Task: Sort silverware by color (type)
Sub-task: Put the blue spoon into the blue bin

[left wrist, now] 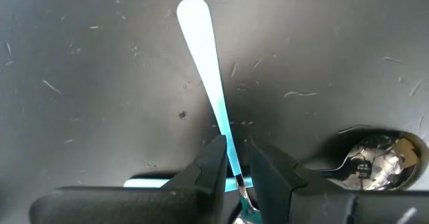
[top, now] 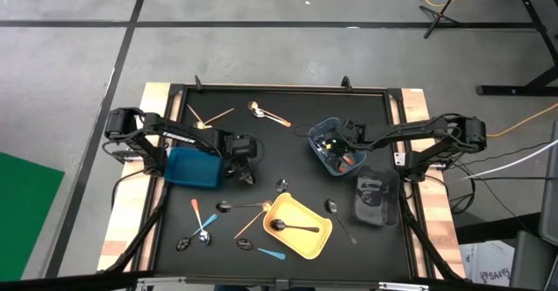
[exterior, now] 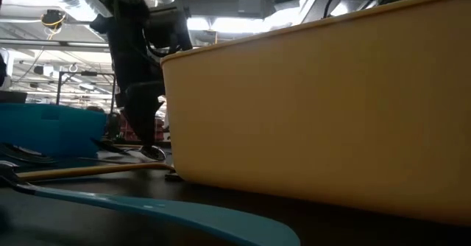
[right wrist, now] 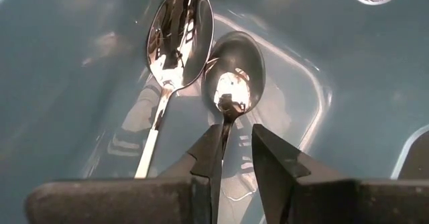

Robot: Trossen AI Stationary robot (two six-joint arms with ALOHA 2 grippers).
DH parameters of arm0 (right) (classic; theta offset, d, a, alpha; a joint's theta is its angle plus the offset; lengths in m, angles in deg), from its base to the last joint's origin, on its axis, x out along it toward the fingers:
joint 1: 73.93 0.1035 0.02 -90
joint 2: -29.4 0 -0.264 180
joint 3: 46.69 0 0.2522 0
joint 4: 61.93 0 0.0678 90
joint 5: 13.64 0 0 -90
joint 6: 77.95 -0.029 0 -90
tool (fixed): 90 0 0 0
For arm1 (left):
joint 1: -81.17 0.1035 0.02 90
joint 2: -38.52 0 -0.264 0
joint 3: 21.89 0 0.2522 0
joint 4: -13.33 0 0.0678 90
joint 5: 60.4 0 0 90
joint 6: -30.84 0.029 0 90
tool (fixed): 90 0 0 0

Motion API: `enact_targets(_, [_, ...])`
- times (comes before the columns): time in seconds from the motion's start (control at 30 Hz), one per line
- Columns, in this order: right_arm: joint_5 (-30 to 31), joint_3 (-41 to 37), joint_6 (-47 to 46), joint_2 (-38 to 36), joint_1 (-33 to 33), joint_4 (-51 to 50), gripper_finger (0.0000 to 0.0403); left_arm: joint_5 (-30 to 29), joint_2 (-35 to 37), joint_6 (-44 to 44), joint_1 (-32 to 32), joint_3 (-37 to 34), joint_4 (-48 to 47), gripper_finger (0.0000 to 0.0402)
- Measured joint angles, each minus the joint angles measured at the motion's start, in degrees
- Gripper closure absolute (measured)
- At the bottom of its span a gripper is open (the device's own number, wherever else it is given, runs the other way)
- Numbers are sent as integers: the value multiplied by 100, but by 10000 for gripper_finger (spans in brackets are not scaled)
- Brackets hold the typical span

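Note:
My left gripper (top: 245, 171) stands low over the black mat beside the blue bin (top: 192, 166), slightly open above a light-blue-handled spoon (left wrist: 204, 63). A loose silver spoon bowl (left wrist: 375, 158) lies on the mat next to it. My right gripper (top: 337, 146) reaches down into the grey-blue bin (top: 316, 135), slightly open above a silver spoon (right wrist: 234, 70). Another silver spoon (right wrist: 179, 36) lies on that bin's floor. A black spoon (top: 292, 228) lies in the yellow bin (top: 307, 251). My left gripper holds its two fingers apart above the light-blue spoon's handle (left wrist: 231, 158), close to the bowl end. The fingers come steeply from above. The long handle stretches away from them over the mat. My right gripper holds its two fingers apart above the silver spoon's thin neck (right wrist: 224, 131), just behind the bowl, coming slanting from above into the bin. The neck lies below the fingers (right wrist: 209, 153); the fingers hide the rest. The bowl points away on the bin floor.
A dark bin (top: 375, 197) sits near the right edge. Loose spoons lie scattered: gold ones at the far side (top: 212, 117) (top: 267, 113), one (top: 248, 206) beside the yellow bin, several at the near left (top: 200, 223). The yellow bin's wall (exterior: 316, 106) fills the low view.

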Motion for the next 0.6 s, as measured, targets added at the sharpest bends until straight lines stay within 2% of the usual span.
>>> enact_targets(0.37, [-4,0,0,0,0,0,331,38,0,-18,0,-1,-37,343])
enact_targets(0.6, [-15,0,0,0,0,0,331,36,0,-169,13,-275,28,343])
